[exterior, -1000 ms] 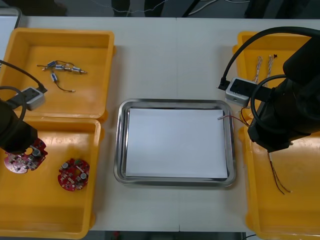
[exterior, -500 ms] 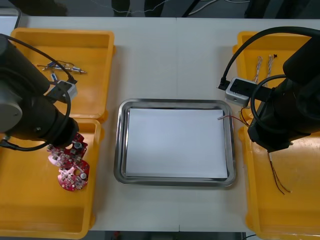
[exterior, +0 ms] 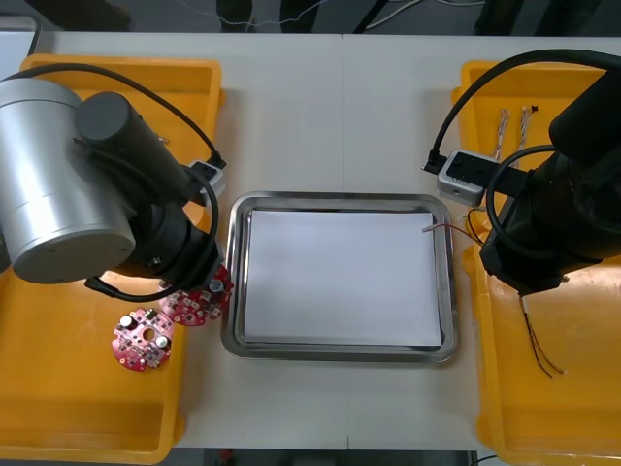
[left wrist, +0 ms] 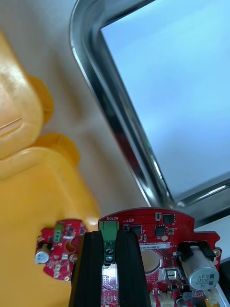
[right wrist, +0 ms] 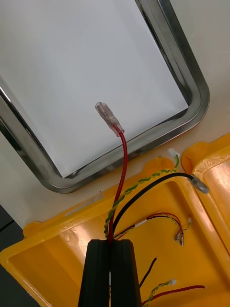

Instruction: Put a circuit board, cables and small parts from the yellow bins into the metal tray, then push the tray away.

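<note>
While left fingers [left wrist: 91, 268] clamp circuit board [left wrist: 158, 237], right fingers [right wrist: 98, 273] clamp cable [right wrist: 123, 158].

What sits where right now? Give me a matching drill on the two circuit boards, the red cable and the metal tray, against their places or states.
Things:
1. circuit board nearer the tray
2. circuit board farther from the tray
3. red cable
4. metal tray

Places or states:
A. lies in a left yellow bin
B. white inside, between the bins
C. gripped by the right end effector, tip over the tray's corner
D. gripped by the left end effector, beside the tray's rim

Pairs: 1-D, 2-A, 3-C, 4-B
</note>
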`<state>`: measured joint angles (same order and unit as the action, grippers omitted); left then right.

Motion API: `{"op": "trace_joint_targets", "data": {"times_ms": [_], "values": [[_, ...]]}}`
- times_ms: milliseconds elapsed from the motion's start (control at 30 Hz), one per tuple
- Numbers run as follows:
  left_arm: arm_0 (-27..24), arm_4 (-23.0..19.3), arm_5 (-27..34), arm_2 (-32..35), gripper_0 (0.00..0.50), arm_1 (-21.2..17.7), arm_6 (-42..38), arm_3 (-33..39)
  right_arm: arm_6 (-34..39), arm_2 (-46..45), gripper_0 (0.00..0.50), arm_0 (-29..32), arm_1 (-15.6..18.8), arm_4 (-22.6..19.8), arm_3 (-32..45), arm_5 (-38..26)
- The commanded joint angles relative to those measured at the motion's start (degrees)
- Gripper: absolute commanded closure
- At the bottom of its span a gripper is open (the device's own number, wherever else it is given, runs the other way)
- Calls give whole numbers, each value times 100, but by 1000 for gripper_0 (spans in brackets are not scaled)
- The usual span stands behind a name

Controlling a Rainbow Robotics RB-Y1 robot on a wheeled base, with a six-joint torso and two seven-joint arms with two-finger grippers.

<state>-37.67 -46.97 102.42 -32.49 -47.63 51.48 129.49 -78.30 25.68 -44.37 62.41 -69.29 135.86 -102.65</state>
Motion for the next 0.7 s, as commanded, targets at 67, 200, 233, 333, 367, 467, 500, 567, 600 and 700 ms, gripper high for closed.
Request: {"op": "trace_joint_targets", "data": {"times_ms": [67, 200, 233, 333, 367, 467, 500, 567, 600, 700], "values": [[-391, 399, 50, -460, 500, 491, -780, -38, 175, 7, 500, -169, -53, -15, 169, 0], [-505, 681, 41, -688, 500, 816, -912, -258, 175, 7, 500, -169, -45, -23, 160, 0], [-540, 742, 41, -758, 500, 913, -947, -319, 166, 7, 500, -178, -45, -23, 160, 0], [-619, 936, 50, -890, 500, 1133, -1043, -513, 166, 7, 500, -169, -45, -23, 160, 0], [-628, 971, 50, -917, 500, 1177, -1052, -548, 166, 7, 500, -169, -45, -23, 160, 0], [-654, 1208, 24, -1075, 500, 1396, -1131, -750, 175, 7, 500, -169, -45, -23, 160, 0], [-654, 1252, 6, -1110, 500, 1423, -1140, -776, 175, 7, 500, -169, -53, -23, 160, 0], [-654, 1428, -108, -1277, 500, 1493, -1184, -908, 175, 7, 500, -169, -45, -23, 160, 0], [-654, 1480, -152, -1330, 500, 1511, -1202, -943, 175, 7, 500, -169, -45, -23, 160, 0], [-654, 1674, -345, -1558, 500, 1581, -1289, -1128, 175, 7, 500, -169, -53, -41, 160, 0]]}}
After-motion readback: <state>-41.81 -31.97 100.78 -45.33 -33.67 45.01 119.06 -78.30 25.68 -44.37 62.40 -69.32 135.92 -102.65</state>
